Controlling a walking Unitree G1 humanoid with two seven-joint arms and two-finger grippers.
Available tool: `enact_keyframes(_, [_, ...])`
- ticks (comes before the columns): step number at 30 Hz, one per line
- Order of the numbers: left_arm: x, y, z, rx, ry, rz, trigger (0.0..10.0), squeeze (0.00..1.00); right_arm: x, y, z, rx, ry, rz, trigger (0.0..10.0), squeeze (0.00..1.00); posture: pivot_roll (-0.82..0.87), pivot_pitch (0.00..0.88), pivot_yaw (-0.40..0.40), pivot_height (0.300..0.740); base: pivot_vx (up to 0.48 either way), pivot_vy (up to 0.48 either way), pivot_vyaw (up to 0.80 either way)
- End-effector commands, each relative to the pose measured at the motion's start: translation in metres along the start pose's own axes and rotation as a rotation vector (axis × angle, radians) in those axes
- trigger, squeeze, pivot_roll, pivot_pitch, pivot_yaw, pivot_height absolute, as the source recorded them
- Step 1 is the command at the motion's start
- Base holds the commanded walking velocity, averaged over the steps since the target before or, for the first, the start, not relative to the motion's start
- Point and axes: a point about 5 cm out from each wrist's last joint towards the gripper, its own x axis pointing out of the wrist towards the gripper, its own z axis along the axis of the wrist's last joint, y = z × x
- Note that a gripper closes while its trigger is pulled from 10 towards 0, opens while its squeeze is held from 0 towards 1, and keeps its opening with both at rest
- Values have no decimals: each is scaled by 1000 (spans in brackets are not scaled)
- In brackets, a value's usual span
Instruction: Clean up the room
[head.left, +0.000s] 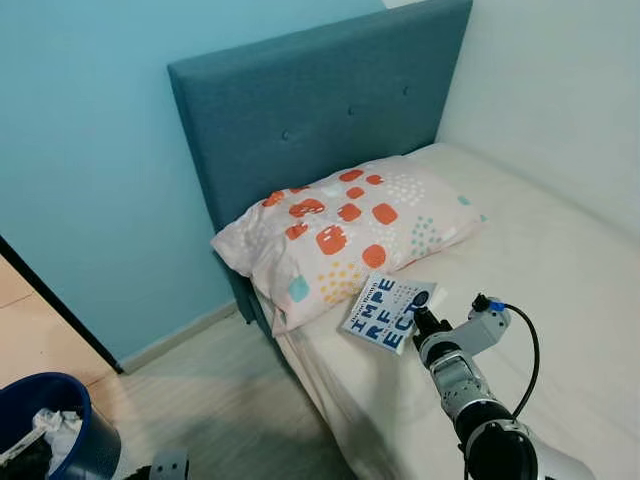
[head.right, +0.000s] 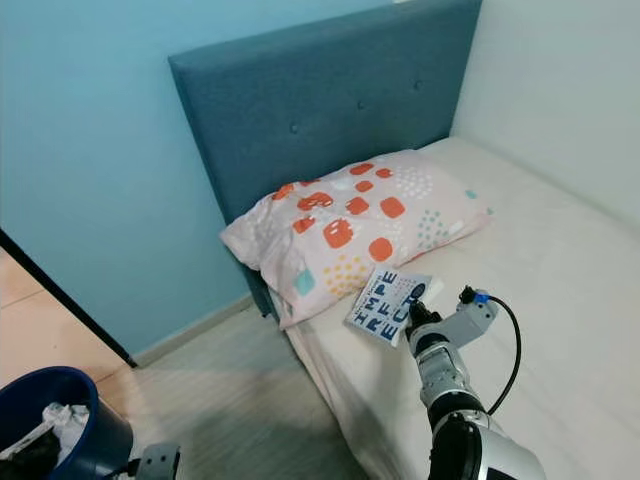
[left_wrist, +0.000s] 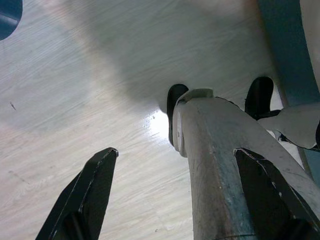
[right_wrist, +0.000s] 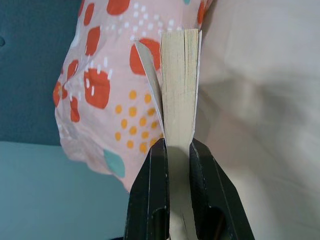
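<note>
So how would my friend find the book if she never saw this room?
Look at the bed with the tall blue headboard. Beside the pillow with orange blobs, the right gripper is shut on a book. It is the only flat white thing with big blue letters.

Blue wall (head.left: 90, 150), teal headboard (head.left: 320, 110) (padded), wood floor (head.left: 200, 400).

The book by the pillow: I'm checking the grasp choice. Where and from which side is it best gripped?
By its free lower edge, from the foot of the bed. The book is held up in front of the pillow; the right tool is pinching the page block there.
</note>
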Motion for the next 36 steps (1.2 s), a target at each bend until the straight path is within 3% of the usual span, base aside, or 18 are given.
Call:
enact_keyframes(1, [-1, 6, 0, 25, 5, 9, 10000, 0, -1, 0, -4, 38, 8, 14, 10000, 0, 23, 188, 33, 657, 0, 0, 0])
enact_keyframes(6, [-1, 6, 5, 30, -10, 6, 10000, 0, -2, -1, -9, 55, 18, 4, 10000, 0, 32, 189, 33, 642, 0, 0, 0])
enact_keyframes(12, [-1, 7, 5, 54, -15, 0, 10000, 0, -6, -10, -16, -15, 44, -70, 10000, 0, 45, 189, 31, 617, 0, 0, 0])
enact_keyframes(18, [-3, 10, 0, 67, -7, -1, 10000, 0, -15, -32, -23, -41, 63, -178, 10000, 0, 73, 207, 38, 607, 0, 0, 0])
enact_keyframes(20, [-3, 10, 0, 67, -7, -1, 10000, 0, -15, -32, -23, -41, 63, -178, 10000, 0, 73, 207, 38, 607, 0, 0, 0])
enact_keyframes(21, [-5, 15, -4, 70, -5, 2, 10000, 0, -23, -45, -32, -12, 96, -244, 10000, 0, 97, 230, 49, 607, 0, 0, 0])
enact_keyframes(27, [-9, 23, -12, 76, 2, 8, 10000, 0, -33, -60, -47, 16, 161, -334, 10000, 0, 123, 260, 65, 607, 0, 0, 0])
enact_keyframes(36, [-14, 31, -24, 84, 12, 8, 10000, 0, -29, -56, -42, 0, 149, -339, 10000, 0, 165, 307, 92, 607, 0, 0, 0])
